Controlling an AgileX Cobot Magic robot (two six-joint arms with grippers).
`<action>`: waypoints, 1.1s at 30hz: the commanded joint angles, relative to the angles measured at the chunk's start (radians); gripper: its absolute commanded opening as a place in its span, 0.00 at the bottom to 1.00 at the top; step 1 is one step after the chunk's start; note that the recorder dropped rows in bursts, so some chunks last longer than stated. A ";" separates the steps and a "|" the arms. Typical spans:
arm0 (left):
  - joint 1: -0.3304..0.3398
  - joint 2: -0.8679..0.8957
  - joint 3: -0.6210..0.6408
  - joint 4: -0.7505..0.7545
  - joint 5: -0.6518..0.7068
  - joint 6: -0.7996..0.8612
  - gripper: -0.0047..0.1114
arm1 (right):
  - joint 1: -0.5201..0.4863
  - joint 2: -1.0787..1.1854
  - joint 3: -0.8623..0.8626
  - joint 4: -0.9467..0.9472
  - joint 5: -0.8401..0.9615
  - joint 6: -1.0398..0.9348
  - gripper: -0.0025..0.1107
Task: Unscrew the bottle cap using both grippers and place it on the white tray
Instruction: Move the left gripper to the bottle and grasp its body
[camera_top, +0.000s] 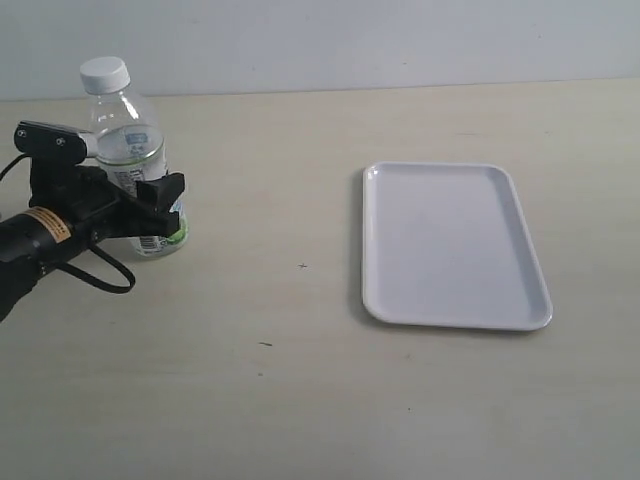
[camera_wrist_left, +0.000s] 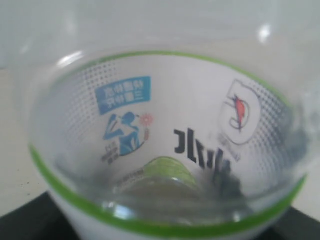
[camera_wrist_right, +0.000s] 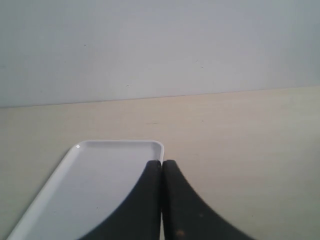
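The clear bottle (camera_top: 128, 130) stands upright at the table's far left, its white ribbed cap (camera_top: 104, 73) screwed on top. My left gripper (camera_top: 150, 205), the one with an orange label and black cables, is shut on the bottle's labelled lower body from the left. In the left wrist view the bottle (camera_wrist_left: 165, 125) fills the frame, with black fingers (camera_wrist_left: 22, 220) at its sides. The white tray (camera_top: 450, 240) lies flat on the right with nothing on it. My right gripper (camera_wrist_right: 162, 162) is shut on nothing and hovers clear of the tray (camera_wrist_right: 100, 180). It is out of the exterior view.
The pale wooden table (camera_top: 280, 380) runs back to a light grey wall (camera_top: 350, 40). Bare tabletop separates the bottle from the tray. A black cable (camera_top: 105, 275) loops from the left arm in front of the bottle.
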 joint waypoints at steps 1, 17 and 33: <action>0.001 -0.006 -0.002 0.061 -0.008 -0.001 0.04 | -0.005 0.001 0.001 -0.001 -0.001 0.000 0.02; -0.122 -0.049 -0.002 0.146 0.046 0.113 0.04 | -0.005 0.001 -0.001 -0.003 -0.096 0.000 0.02; -0.180 -0.112 -0.002 0.072 0.163 0.169 0.04 | -0.005 0.001 -0.001 0.150 -0.128 0.090 0.02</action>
